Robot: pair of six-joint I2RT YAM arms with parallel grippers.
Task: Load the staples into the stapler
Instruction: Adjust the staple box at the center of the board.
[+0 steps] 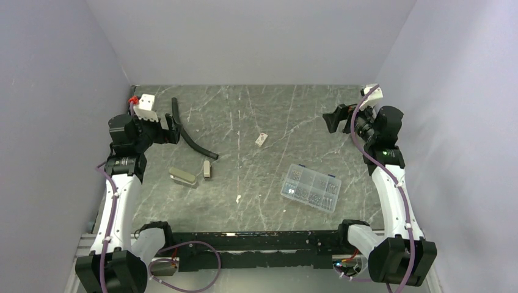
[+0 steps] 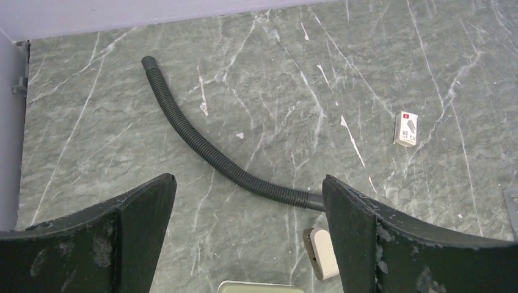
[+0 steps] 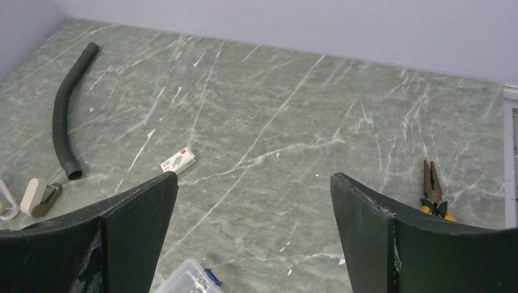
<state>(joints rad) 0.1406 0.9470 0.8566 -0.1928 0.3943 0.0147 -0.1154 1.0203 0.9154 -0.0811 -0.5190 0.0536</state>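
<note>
Black corrugated hose (image 1: 196,147) curved far left; clear compartment box (image 1: 310,187) near right; pliers (image 3: 431,183) on marble table (image 1: 275,122).

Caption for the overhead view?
Open left gripper and right gripper; stapler, black hose, small box, clear organizer on table.

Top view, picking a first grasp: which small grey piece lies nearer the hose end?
The shorter piece, right of the longer stapler, close by the hose tip.

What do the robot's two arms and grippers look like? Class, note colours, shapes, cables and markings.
Both the left arm and right arm have white links between black joints, with a purple cable along each. A white block tops each wrist; the left one has a red tab. The fingers are broad black wedges with pale scuffs.
</note>
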